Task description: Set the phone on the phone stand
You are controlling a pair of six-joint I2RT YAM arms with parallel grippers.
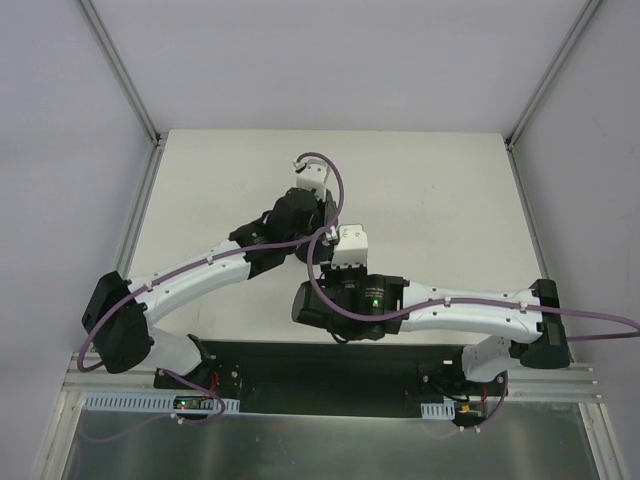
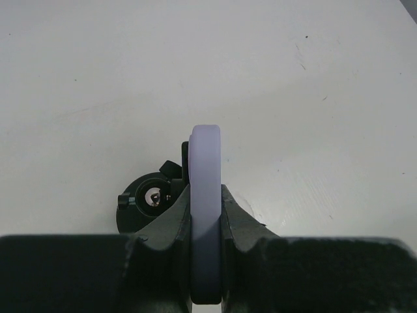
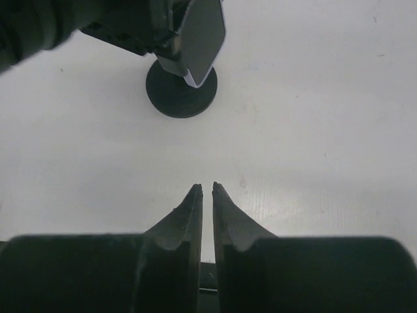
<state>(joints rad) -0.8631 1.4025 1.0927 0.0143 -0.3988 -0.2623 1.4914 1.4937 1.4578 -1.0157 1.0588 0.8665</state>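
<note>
Left gripper [image 2: 206, 199] is gripping the phone [image 2: 207, 163] edge-on, fingers [image 2: 172, 228] pressing on both flat faces. The pale lavender rim is facing the left wrist cam and sticking out past the tips. Phone is hanging in the air over the table [image 2: 313, 78], not lying on it. Stand [image 2: 148, 199] is sitting upright on the table just below, its top showing right beside the phone's edge, on the left in that view, with a small black knob poking out next to the rim. From the right wrist cam the phone is showing its glossy black face, tilted, lower corner hovering over the stand's round base. Can't tell if it's touching the clamp, since the post is hiding behind phone and fingers. Right gripper [image 3: 207, 190] is sitting clenched on nothing, only a thin slit between the tips, hovering over the table on the near side of the stand, pointing at it, clearly apart. From above, left arm [image 1: 200, 265] and right arm [image 1: 470, 305] are both reaching to mid-table, left wrist farther out, and they're covering phone and stand there.
</note>
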